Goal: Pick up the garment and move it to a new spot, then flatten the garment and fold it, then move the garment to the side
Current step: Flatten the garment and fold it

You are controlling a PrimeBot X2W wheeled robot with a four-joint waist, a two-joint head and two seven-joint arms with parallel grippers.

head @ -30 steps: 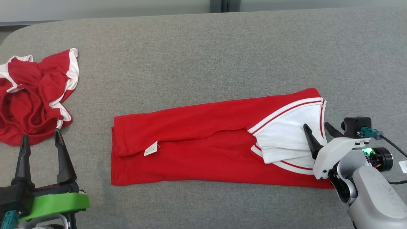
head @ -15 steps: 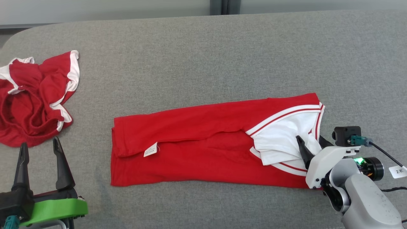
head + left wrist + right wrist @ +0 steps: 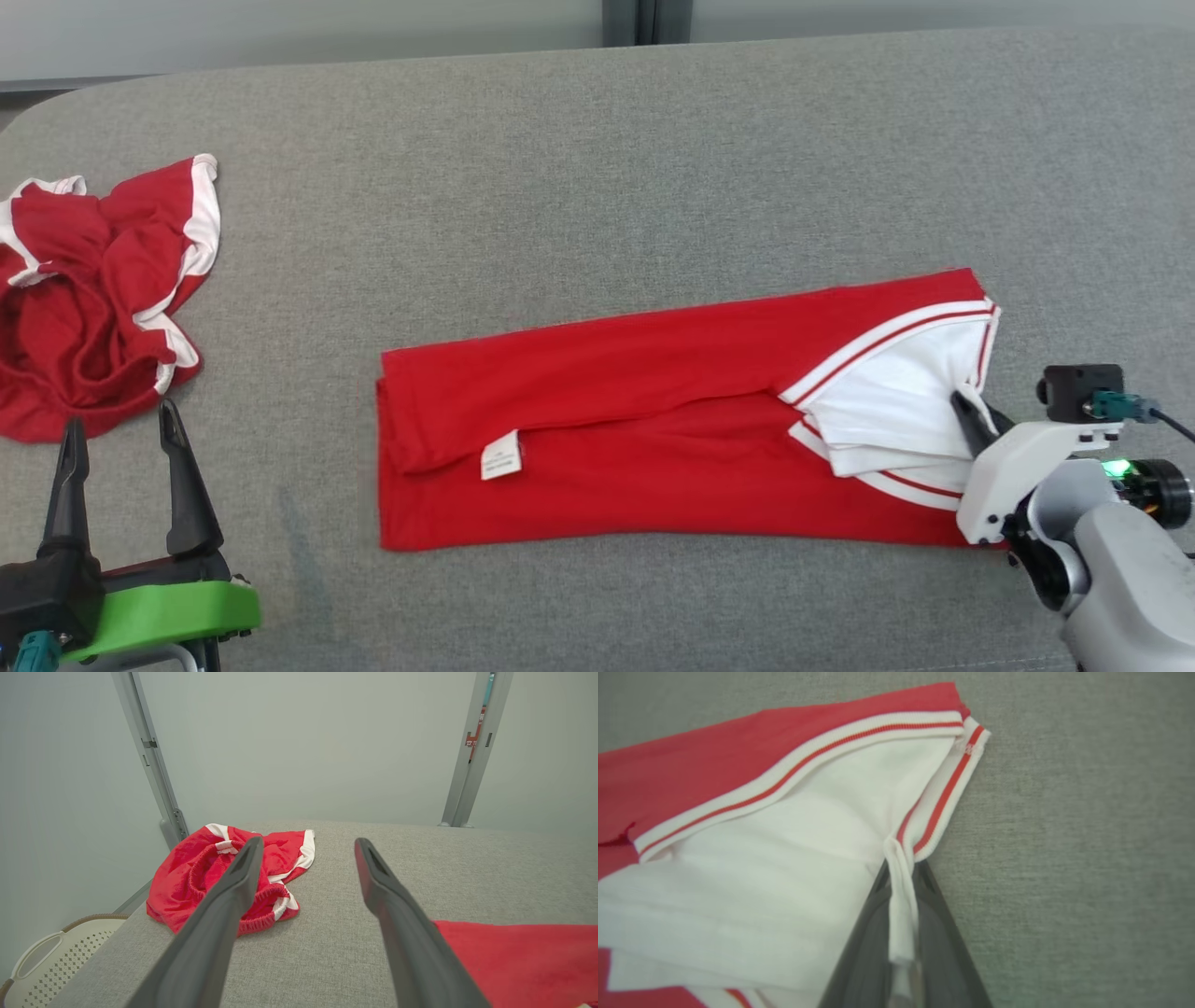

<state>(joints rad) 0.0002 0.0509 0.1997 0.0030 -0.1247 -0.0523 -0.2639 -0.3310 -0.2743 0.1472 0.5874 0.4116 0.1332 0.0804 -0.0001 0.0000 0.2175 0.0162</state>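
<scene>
The garment (image 3: 653, 439) is a red shirt with white, red-striped trim, folded into a long band across the grey table (image 3: 597, 187). My right gripper (image 3: 971, 420) is at its right end, shut on a pinch of the white edge. In the right wrist view the white fabric (image 3: 784, 835) runs down between the closed fingers of the right gripper (image 3: 903, 872). My left gripper (image 3: 119, 417) stands open at the lower left, apart from the garment, nothing between its fingers (image 3: 224, 905). A red corner of the garment (image 3: 514, 961) lies to its right.
A second red garment with white trim (image 3: 93, 299) lies crumpled at the table's left edge, just beyond the left gripper (image 3: 308, 842). A white perforated basket (image 3: 46, 961) stands below the table's left side. Grey wall panels rise behind the table.
My right gripper has shut on the garment's white edge, and the garment has slid a little to the right on the table. The head camera has shifted slightly. The left gripper stays open.
</scene>
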